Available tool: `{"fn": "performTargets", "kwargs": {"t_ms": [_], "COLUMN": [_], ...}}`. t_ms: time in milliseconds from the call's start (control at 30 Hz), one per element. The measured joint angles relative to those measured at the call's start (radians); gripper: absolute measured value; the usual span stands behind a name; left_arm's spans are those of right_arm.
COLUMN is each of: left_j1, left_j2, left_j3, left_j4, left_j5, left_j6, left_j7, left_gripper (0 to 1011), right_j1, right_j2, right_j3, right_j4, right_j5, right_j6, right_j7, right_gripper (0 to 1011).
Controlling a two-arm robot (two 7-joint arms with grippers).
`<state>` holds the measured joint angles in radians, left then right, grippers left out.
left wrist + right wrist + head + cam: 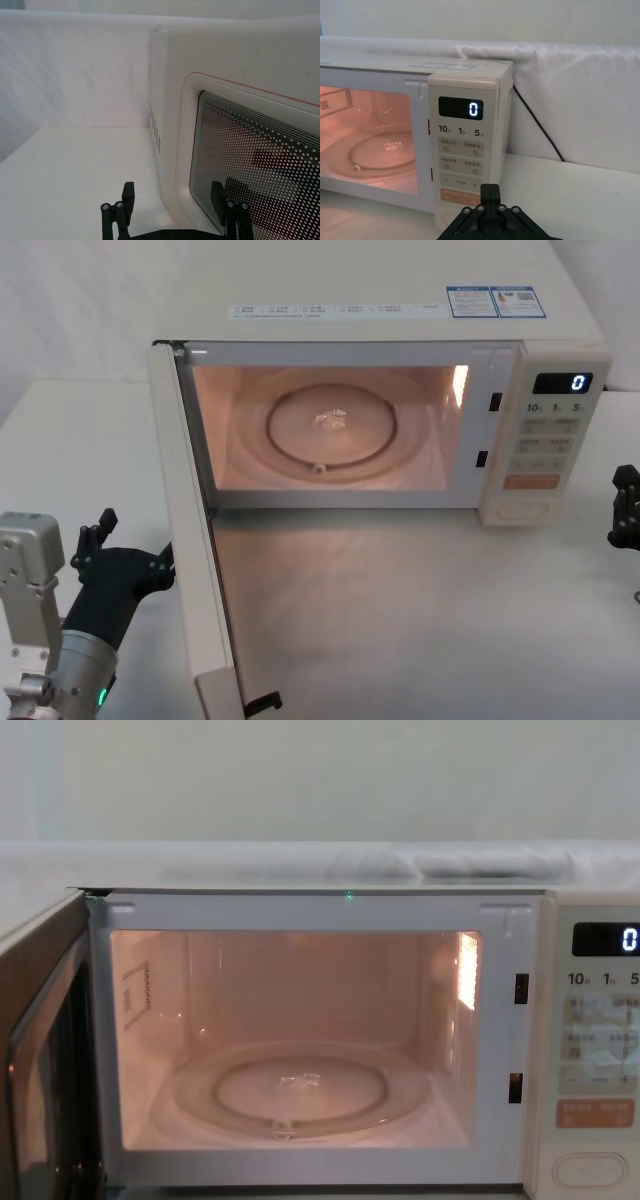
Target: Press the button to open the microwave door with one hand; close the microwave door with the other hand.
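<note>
The microwave door (pixel 190 540) stands wide open, swung out toward me on the left, with its metallic inner face (pixel 40 1050) at the chest view's left edge. My left gripper (pixel 130 545) is open just outside the door, its fingers (pixel 127 197) close to the dotted window (pixel 255 165) of the outer face. The button (pixel 527 508) is the wide oval key at the bottom of the control panel (pixel 462 160), under the orange key (pixel 595 1113). My right gripper (pixel 490 192) is shut and hangs to the right of the panel, a short way in front of it and apart from the button (pixel 590 1170).
The lit cavity holds a glass turntable (pixel 333 430). The display (pixel 468 108) reads 0. A black cable (pixel 535 122) runs down behind the microwave's right side. The white table (pixel 420 620) spreads before the oven, and a white cloth backdrop (pixel 580 95) stands behind.
</note>
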<state>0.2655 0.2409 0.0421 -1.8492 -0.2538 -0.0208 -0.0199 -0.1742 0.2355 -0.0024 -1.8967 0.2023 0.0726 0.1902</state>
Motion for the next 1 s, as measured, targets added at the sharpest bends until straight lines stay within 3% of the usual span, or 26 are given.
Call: {"fn": "performTargets", "kwargs": {"t_ms": [367,600,867,1000], "left_j1": [0.000,0.000,0.000,0.000], "left_j2": [0.000,0.000,0.000,0.000], "left_j3": [0.000,0.000,0.000,0.000], "left_j4": [0.000,0.000,0.000,0.000], "left_j5": [0.000,0.000,0.000,0.000], "left_j6": [0.000,0.000,0.000,0.000], "left_j7": [0.000,0.000,0.000,0.000], "left_gripper": [1001,1001,1001,1001], "right_j1": [0.001,0.002,0.002,0.002], "right_j2": [-0.002,-0.003,-0.003,-0.004], "right_j3": [-0.002,-0.003,-0.004,-0.004], "right_j4": [0.000,0.000,0.000,0.000], "right_j5": [-0.003,-0.004,-0.005,-0.005], "right_j6": [0.000,-0.001,-0.002,-0.002], "right_j7": [-0.002,-0.002,-0.003,-0.003], "right_gripper": [250,512,716,866]}}
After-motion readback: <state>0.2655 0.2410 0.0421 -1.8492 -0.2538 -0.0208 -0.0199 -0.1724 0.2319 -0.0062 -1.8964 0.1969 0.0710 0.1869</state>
